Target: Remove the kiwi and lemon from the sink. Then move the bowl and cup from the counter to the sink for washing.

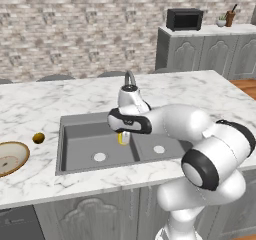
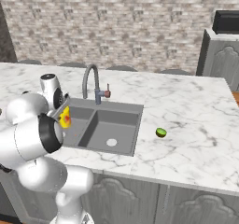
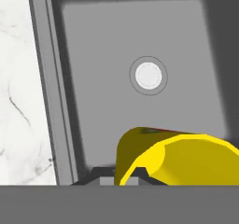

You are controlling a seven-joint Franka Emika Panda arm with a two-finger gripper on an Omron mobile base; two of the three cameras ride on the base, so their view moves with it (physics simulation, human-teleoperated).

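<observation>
My gripper (image 1: pixel 123 133) is shut on the yellow cup (image 1: pixel 123 138), which hangs tilted over the dark grey sink (image 1: pixel 63 134) near the divider between the basins. From the right side, the cup (image 2: pixel 65 118) shows a red mark, with the gripper (image 2: pixel 62 114) beside it above the sink (image 2: pixel 119 125). In the hand view the cup (image 3: pixel 177 157) is low in the picture, above a basin floor (image 3: pixel 140 27) with a round pale drain. The tan bowl (image 1: pixel 10 157) and the dark yellow lemon rest on the counter (image 1: pixel 40 104) left of the sink. The greenish kiwi (image 2: pixel 161 132) lies right of it.
The curved steel faucet (image 1: pixel 130 77) rises right behind my hand at the back rim of the sink. A microwave (image 1: pixel 184 19) stands on a far grey cabinet. The marble counter (image 2: pixel 196 106) spreads wide to the right of the sink.
</observation>
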